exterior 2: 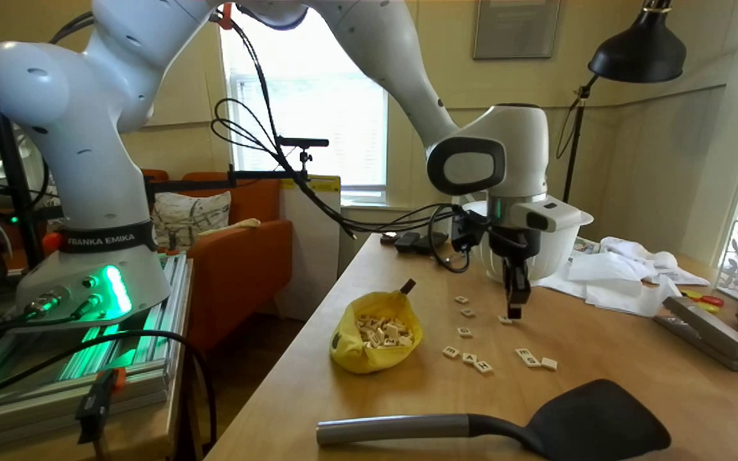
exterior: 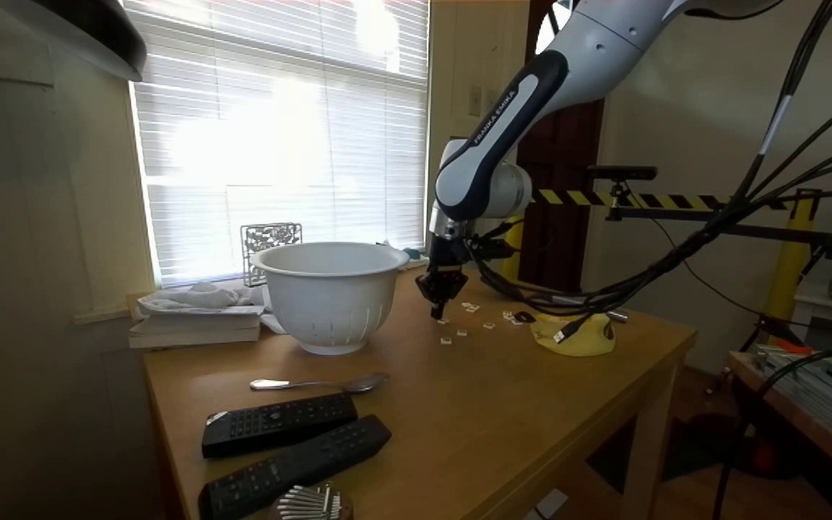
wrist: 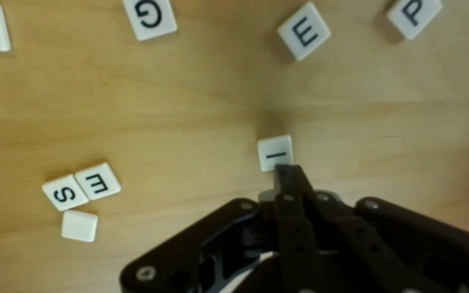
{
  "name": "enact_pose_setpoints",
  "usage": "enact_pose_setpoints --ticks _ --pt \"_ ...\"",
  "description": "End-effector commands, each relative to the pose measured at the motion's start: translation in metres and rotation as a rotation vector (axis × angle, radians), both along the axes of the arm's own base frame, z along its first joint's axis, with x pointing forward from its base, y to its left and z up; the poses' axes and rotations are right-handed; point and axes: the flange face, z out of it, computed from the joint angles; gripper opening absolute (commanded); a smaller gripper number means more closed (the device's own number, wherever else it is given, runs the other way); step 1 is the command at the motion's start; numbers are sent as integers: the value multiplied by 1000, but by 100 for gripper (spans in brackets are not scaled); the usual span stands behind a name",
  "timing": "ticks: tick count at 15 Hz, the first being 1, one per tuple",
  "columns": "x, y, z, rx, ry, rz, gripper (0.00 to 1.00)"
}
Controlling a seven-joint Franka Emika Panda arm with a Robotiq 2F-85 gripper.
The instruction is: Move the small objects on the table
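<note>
The small objects are cream-white letter tiles lying loose on the wooden table (exterior: 459,426). In the wrist view an I tile (wrist: 275,150) lies flat at my gripper's fingertips (wrist: 286,167), which overlap its near corner. E (wrist: 304,31), P (wrist: 413,16) and G (wrist: 151,18) tiles lie farther up. An S tile (wrist: 65,193) and an E tile touch at the left, beside a blank-faced tile (wrist: 79,226). My gripper, also seen in both exterior views (exterior: 437,315) (exterior 2: 514,312), points down, its fingers together with nothing between them. Whether it touches the I tile is unclear.
A yellow pouch (exterior 2: 375,358) full of tiles stands near the table edge. A white bowl (exterior: 329,289) stands beside the arm. A spatula (exterior 2: 599,422), a stapler (exterior 2: 708,336), a spoon (exterior: 318,383) and black remotes (exterior: 293,462) lie around. Cables hang over the table.
</note>
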Motion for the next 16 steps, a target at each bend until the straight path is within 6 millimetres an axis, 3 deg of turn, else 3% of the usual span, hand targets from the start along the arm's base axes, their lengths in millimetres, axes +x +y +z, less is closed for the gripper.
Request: enact_pose_setpoints --ticks 1,7,16 --pt "-21 30 -9 22 27 63 0" --pt "-37 64 -8 33 35 148 0" --pt "-43 71 -1 24 29 183 0"
